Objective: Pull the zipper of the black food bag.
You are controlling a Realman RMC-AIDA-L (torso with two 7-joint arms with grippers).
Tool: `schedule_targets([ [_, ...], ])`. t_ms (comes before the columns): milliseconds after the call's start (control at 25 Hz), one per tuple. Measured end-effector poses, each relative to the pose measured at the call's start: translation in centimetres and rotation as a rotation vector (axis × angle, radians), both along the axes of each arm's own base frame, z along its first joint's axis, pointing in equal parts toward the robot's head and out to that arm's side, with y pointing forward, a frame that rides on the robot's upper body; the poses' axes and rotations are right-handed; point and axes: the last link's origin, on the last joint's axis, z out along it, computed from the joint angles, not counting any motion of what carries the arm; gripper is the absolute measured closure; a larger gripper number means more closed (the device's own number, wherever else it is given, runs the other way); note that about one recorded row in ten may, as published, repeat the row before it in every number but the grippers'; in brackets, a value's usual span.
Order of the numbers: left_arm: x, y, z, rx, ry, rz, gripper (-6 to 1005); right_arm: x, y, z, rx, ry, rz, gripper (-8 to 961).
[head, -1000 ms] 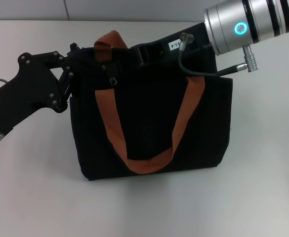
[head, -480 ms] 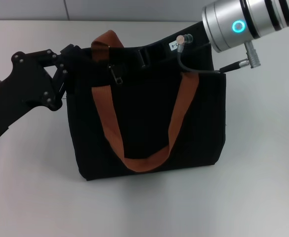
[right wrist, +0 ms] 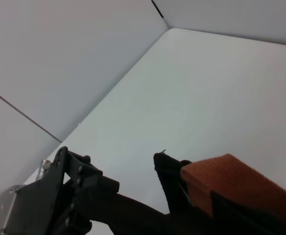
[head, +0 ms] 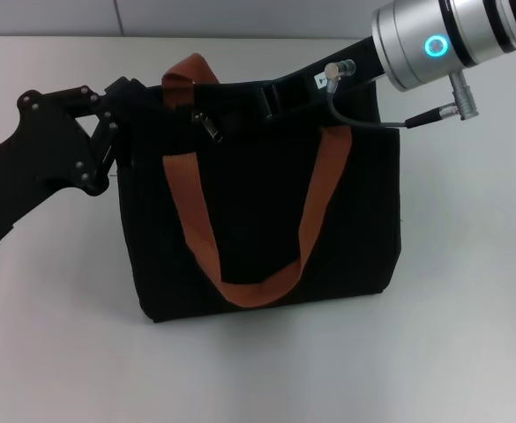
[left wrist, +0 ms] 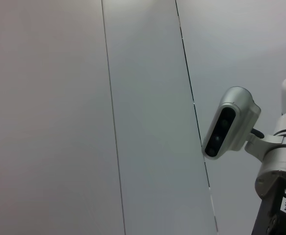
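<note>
The zipper (head: 210, 126) is lying on the top edge of the black food bag (head: 266, 220), towards the bag's left end, just right of the rear orange-brown strap. Its small silvery tab is tilting away from the zip line.

The black food bag is standing upright on the white table (head: 469, 308), its broad face towards the head camera. One orange-brown strap (head: 258, 220) is hanging down the front in a long loop. A second strap (head: 190, 75) is rising above the top edge at the left end; the right wrist view is showing it as an orange block (right wrist: 231, 183) next to a raised black corner of the fabric.

The left gripper (head: 130, 110) is pressing against the bag's upper left corner. Its black linkage is reaching in from the left side of the table. Its fingertips are merging with the black fabric, and they are clamped on the bag. The right wrist view is showing the same black linkage (right wrist: 79, 196) against the bag's edge.

The right gripper (head: 275, 99) is sitting at the bag's top edge, right of the zipper. Its black body is extending from the silver wrist (head: 443, 40) in the upper right. The spacing of its fingers cannot be told.

The left wrist view is showing only a wall and part of the right arm with its wrist camera (left wrist: 228, 122).
</note>
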Motion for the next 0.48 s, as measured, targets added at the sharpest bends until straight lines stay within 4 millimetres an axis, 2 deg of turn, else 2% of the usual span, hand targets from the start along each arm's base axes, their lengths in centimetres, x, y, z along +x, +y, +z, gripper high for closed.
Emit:
schedule_targets([
  [440, 0.06, -0.03, 0.06, 0.002, -0.004, -0.004, 937, -0.04, -0.37, 0.19, -0.028, 0.065, 0.016, 914],
  [480, 0.07, -0.03, 0.07, 0.002, -0.005, -0.004, 936, 0.03, -0.41, 0.09, -0.034, 0.063, 0.016, 885],
])
